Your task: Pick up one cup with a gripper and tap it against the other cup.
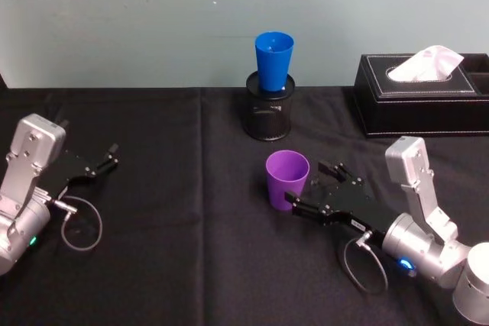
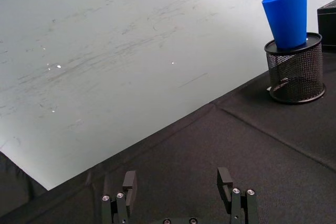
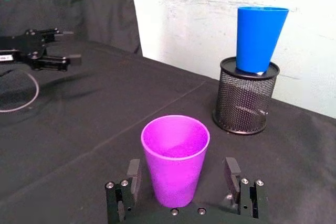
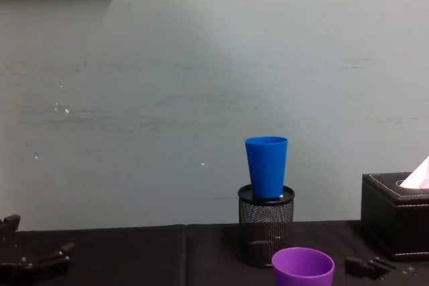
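While mesh holder seats it, blue cup tapers.

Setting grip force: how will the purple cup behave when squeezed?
The purple cup looks empty and plastic: probably light, may flex. Its smooth taper could slip in the right tool. Narrow base: may tip if nudged.
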Robot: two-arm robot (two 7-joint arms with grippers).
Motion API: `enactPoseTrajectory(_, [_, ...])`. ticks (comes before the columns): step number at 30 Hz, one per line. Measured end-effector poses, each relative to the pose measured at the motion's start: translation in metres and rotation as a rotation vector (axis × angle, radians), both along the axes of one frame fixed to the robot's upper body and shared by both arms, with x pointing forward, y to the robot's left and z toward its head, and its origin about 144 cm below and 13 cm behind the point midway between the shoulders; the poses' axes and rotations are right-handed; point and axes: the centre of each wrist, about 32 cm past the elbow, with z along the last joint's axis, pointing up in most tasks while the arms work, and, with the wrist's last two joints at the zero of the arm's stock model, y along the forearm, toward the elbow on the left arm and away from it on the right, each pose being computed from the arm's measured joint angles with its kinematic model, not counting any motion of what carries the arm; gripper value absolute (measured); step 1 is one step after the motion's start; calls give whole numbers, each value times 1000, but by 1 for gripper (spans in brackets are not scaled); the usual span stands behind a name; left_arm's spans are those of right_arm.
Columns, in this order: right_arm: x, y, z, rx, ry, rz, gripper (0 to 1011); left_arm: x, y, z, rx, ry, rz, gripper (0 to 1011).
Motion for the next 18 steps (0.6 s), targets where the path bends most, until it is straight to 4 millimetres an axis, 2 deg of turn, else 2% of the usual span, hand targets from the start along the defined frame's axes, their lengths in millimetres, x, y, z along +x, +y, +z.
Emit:
enactPoseTrajectory(7, [14, 6, -2, 14, 0, 9, 1003, 0, 0, 0, 0, 0, 0, 1000])
enactPoseTrajectory(18, [25, 15, -4, 27, 13, 24, 1003, 0, 0, 0, 0, 0, 0, 1000])
